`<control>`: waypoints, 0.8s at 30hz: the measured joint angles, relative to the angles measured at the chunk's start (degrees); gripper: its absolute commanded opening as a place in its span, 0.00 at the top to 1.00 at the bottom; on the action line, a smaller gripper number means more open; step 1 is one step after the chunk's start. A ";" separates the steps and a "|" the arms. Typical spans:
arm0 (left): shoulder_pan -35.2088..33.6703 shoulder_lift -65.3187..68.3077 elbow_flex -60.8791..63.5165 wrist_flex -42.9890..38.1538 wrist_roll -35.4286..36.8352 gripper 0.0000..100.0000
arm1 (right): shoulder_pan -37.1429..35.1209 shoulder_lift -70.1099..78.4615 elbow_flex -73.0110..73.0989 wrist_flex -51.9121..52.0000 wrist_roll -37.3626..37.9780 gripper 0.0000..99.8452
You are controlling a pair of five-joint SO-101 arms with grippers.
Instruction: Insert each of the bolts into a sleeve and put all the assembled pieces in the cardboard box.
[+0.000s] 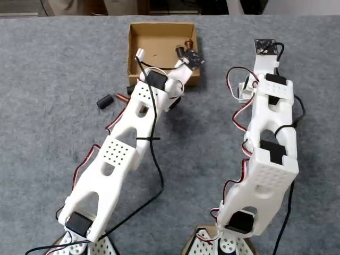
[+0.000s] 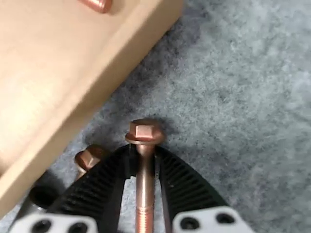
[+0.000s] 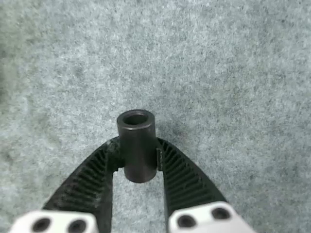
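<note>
My left gripper point(image 2: 144, 153) is shut on a copper bolt point(image 2: 144, 170). The bolt's hex head sticks out past the fingertips, above the grey carpet and just beside the wall of the cardboard box point(image 2: 73, 73). A second bolt point(image 2: 87, 158) and a black sleeve point(image 2: 41, 194) lie on the carpet by that wall. My right gripper point(image 3: 138, 145) is shut on a black sleeve point(image 3: 137, 145), held with its open bore facing the camera over bare carpet. In the high view the box point(image 1: 162, 24) holds a copper and black piece point(image 1: 183, 51).
A loose black sleeve point(image 1: 105, 101) and a bolt point(image 1: 123, 97) lie on the carpet left of the left arm point(image 1: 133, 138). The right arm point(image 1: 271, 133) stretches up the right side. Grey carpet lies open between the two arms.
</note>
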 measured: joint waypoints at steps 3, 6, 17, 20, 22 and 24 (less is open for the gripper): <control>0.00 0.00 0.00 0.35 -0.09 0.98 | 0.00 0.00 0.00 0.00 0.00 1.00; 0.00 -0.88 -0.62 3.43 -0.26 0.98 | 0.00 0.00 0.00 0.00 0.00 1.00; -0.44 -6.86 -2.20 14.86 3.34 0.98 | -2.02 -2.29 0.00 5.36 0.18 1.00; -1.32 -12.48 -2.20 14.86 6.68 0.98 | -3.25 -7.47 0.00 10.37 0.18 1.00; -1.85 -16.35 -2.20 14.86 8.00 0.98 | -4.13 -11.52 0.00 14.15 0.18 1.00; -2.11 -20.13 -2.02 14.86 9.14 0.98 | -5.19 -16.00 0.00 17.93 0.18 1.00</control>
